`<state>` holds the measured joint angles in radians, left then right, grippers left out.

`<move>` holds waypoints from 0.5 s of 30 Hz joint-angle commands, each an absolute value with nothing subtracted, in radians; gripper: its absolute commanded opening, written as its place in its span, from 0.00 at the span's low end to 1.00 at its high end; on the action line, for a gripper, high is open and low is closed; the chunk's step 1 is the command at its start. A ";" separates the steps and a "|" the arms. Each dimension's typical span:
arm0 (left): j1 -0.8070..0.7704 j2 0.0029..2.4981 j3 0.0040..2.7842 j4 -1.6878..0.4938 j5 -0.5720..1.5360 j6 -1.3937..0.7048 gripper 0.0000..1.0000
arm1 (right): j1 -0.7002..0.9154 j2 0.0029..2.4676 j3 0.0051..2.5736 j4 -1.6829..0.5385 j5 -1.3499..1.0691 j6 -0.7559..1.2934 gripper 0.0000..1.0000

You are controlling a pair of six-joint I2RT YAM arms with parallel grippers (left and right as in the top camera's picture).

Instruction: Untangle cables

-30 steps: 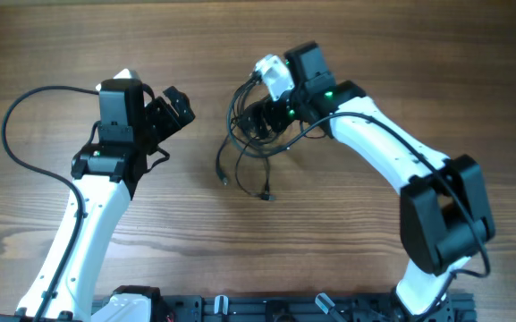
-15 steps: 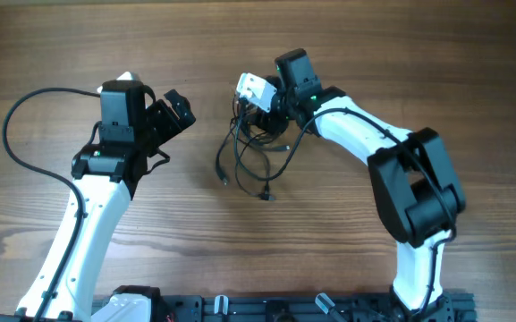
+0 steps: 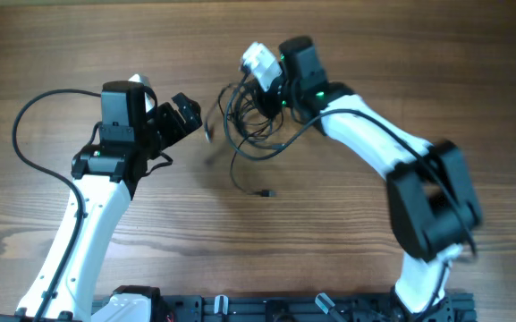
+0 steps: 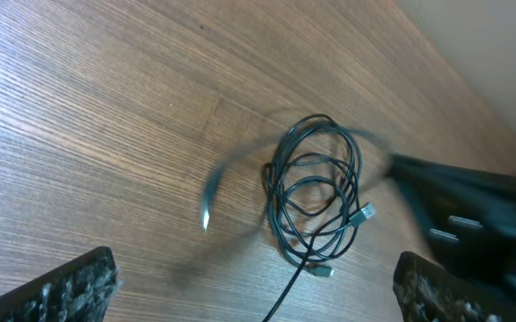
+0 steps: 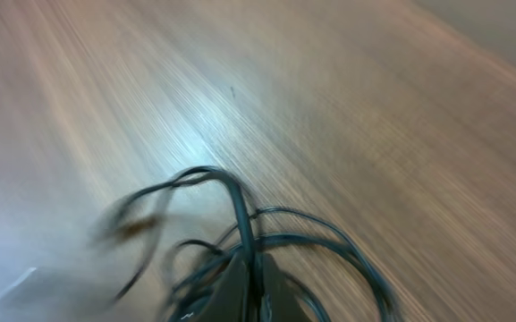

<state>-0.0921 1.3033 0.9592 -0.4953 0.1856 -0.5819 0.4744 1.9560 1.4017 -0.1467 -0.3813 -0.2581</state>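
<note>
No legible text, label, brand, number or sign found in any view. Arm housings, cables (image 3: pixel 256 125) and table (image 3: pixel 79 54) carry no readable markings; the right wrist view is motion-blurred.

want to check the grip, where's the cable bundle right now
In the overhead view the cables are bunched at upper centre on the table under the shut right gripper, which holds just a strand, with the open left gripper apart to their left.
</note>
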 commanded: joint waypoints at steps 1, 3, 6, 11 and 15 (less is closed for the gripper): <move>-0.088 1.296 0.976 -0.522 0.212 -0.584 1.00 | 0.474 1.815 1.439 -0.265 -0.428 -0.082 0.04; -0.088 1.296 0.975 -0.532 0.212 -0.584 1.00 | 0.474 1.811 1.435 -0.435 -0.474 -0.072 0.04; -0.088 1.296 0.975 -0.532 0.212 -0.584 1.00 | 0.475 1.814 1.372 -0.616 -0.533 -0.049 0.04; -0.088 1.298 0.975 -0.524 0.212 -0.585 1.00 | 0.487 1.828 1.253 -0.347 -0.491 -0.087 0.72; -0.088 1.316 0.975 -0.520 0.208 -0.585 1.00 | 0.577 1.908 1.250 -0.167 -0.313 -0.258 0.88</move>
